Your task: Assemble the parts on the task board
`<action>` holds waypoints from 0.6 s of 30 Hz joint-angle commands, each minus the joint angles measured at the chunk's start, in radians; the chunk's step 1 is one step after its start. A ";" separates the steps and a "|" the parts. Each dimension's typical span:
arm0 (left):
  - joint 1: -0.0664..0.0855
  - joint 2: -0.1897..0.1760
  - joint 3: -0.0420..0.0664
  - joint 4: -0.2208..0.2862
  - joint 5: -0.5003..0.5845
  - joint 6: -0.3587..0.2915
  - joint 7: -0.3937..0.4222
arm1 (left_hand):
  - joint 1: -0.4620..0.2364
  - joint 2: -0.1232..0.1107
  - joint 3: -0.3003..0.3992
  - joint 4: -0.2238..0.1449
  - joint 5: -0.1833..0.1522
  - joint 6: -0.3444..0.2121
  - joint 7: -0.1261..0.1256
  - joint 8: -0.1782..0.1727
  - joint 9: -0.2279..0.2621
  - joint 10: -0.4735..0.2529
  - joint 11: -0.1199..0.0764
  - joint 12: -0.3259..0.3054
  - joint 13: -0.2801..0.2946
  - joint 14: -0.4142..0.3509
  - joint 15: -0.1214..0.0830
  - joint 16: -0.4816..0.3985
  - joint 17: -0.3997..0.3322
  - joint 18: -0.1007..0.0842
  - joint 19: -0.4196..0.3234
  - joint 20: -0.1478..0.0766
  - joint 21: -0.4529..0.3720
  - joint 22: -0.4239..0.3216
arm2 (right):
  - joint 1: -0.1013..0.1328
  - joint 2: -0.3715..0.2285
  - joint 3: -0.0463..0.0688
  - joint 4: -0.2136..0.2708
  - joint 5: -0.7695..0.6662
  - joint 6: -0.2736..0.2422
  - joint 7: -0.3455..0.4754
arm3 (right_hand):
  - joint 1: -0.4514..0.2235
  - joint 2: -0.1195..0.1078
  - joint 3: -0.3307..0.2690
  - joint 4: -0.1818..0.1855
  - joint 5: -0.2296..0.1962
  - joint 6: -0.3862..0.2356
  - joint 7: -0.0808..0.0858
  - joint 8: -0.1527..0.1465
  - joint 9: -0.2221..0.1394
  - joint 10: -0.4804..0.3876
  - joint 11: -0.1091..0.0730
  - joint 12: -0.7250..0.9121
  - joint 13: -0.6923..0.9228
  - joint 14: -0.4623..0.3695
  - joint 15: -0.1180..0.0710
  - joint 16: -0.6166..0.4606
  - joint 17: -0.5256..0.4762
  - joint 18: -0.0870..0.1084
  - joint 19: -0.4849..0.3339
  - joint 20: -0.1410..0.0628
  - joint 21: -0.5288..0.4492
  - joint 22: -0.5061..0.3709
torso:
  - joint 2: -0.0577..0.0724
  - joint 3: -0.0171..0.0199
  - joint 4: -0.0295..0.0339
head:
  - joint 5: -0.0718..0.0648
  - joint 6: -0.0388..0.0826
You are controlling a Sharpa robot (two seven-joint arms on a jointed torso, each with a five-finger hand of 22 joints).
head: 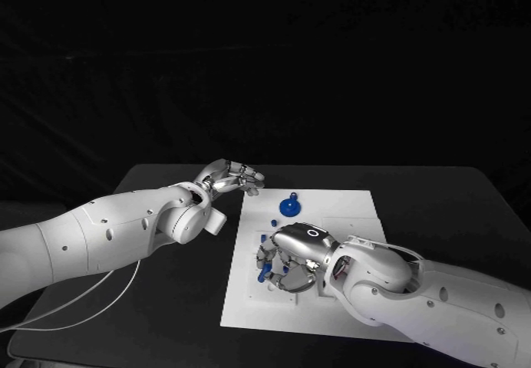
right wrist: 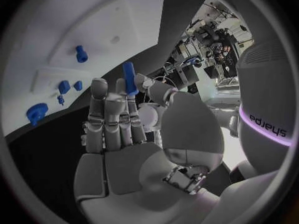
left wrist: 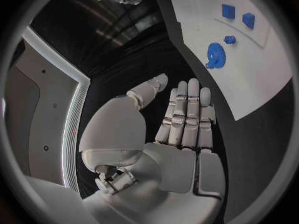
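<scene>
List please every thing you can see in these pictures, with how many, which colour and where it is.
table: one, black, under everything.
task board: one, white, middle of the table.
gear-shaped part: one, blue, on the board's far side.
peg-shaped part: one, blue, pinched in the right hand's fingertips.
other small parts: several, blue, lying on or standing in the board.
cables: two, white, running along the left arm.
left hand: one, silver, above the table at the board's far left corner, holding nothing.
right hand: one, silver, over the board's left part, holding the peg.
</scene>
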 commanded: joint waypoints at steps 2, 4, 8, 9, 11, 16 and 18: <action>0.001 0.003 0.001 0.002 0.013 0.016 0.014 | 0.000 0.014 -0.004 0.001 0.006 -0.006 -0.001 0.006 0.000 0.001 0.002 0.005 -0.002 0.004 0.002 -0.007 0.002 0.006 -0.003 0.001 -0.007 0.001 | -0.013 0.013 -0.001 -0.018 -0.059 0.034 0.013 | 0.003 0.015 0.000 -0.007 0.006 0.001 0.001 0.004 0.001 0.010 -0.005 -0.005 0.003 -0.010 -0.012 0.004 -0.001 0.026 -0.001 -0.001 0.003 0.002 | -0.001 0.0001 -0.0010 | 0.010 -0.005; 0.001 0.003 0.001 0.002 0.013 0.018 0.014 | 0.000 0.014 -0.004 0.001 0.006 -0.006 -0.001 0.006 0.000 0.001 0.002 0.005 -0.002 0.004 0.002 -0.007 0.002 0.006 -0.004 0.001 -0.007 0.001 | -0.016 0.018 -0.002 -0.026 -0.066 0.035 0.014 | 0.003 0.015 -0.001 -0.008 0.006 0.001 0.001 0.004 0.001 0.010 -0.005 -0.005 0.004 -0.010 -0.012 0.004 -0.001 0.026 -0.002 -0.001 0.003 0.002 | -0.001 -0.0001 -0.0012 | 0.013 -0.006; 0.001 0.002 0.001 0.002 0.013 0.017 0.013 | 0.000 0.014 -0.004 0.001 0.006 -0.006 -0.001 0.006 0.000 0.001 0.002 0.005 -0.002 0.004 0.002 -0.008 0.002 0.006 -0.004 0.001 -0.007 0.001 | -0.021 0.025 -0.005 -0.037 -0.066 0.039 0.013 | 0.002 0.016 -0.002 -0.010 0.007 0.001 0.001 0.004 0.001 0.010 -0.005 -0.005 0.005 -0.010 -0.012 0.005 -0.002 0.026 -0.001 -0.001 0.003 0.002 | 0.000 0.0005 -0.0003 | 0.016 -0.010; 0.001 0.002 0.001 0.002 0.013 0.017 0.013 | 0.000 0.014 -0.004 0.001 0.006 -0.006 -0.001 0.006 0.000 0.001 0.002 0.005 -0.002 0.004 0.002 -0.008 0.002 0.006 -0.004 0.001 -0.007 0.001 | -0.021 0.026 -0.006 -0.039 -0.068 0.040 0.013 | 0.002 0.016 -0.002 -0.010 0.008 0.001 0.001 0.004 0.001 0.010 -0.005 -0.005 0.005 -0.010 -0.012 0.005 -0.002 0.026 -0.001 -0.001 0.003 0.002 | 0.000 0.0007 -0.0005 | 0.017 -0.010; 0.001 0.002 0.001 0.002 0.013 0.018 0.013 | 0.000 0.014 -0.004 0.001 0.006 -0.006 -0.001 0.006 0.000 0.001 0.002 0.005 -0.002 0.004 0.002 -0.008 0.003 0.006 -0.004 0.001 -0.007 0.002 | -0.022 0.028 -0.011 -0.043 -0.072 0.045 0.011 | 0.001 0.017 -0.002 -0.011 0.009 0.001 0.001 0.004 0.001 0.010 -0.005 -0.005 0.006 -0.010 -0.012 0.005 -0.002 0.026 -0.001 -0.001 0.003 0.003 | 0.000 0.0008 -0.0007 | 0.018 -0.010; 0.001 0.000 0.001 0.002 0.013 0.018 0.013 | 0.000 0.014 -0.005 0.001 0.006 -0.006 -0.001 0.006 0.000 0.001 0.002 0.005 -0.002 0.004 0.002 -0.008 0.003 0.006 -0.004 0.001 -0.007 0.002 | -0.022 0.025 -0.017 -0.050 -0.092 0.049 0.005 | 0.000 0.017 -0.003 -0.013 0.011 0.001 0.001 0.004 0.002 0.010 -0.005 -0.005 0.007 -0.010 -0.012 0.005 -0.002 0.026 -0.001 -0.001 0.003 0.003 | 0.000 0.0014 -0.0009 | 0.021 -0.015; 0.001 0.000 0.001 0.002 0.013 0.018 0.013 | 0.000 0.014 -0.005 0.001 0.006 -0.006 -0.001 0.006 0.000 0.001 0.002 0.005 -0.002 0.004 0.002 -0.009 0.003 0.006 -0.004 0.001 -0.007 0.002 | -0.022 0.022 -0.017 -0.050 -0.094 0.050 0.003 | 0.000 0.018 -0.003 -0.014 0.012 0.002 0.001 0.004 0.002 0.010 -0.005 -0.005 0.007 -0.010 -0.012 0.005 -0.002 0.026 -0.001 -0.001 0.003 0.003 | 0.000 0.0016 -0.0009 | 0.022 -0.016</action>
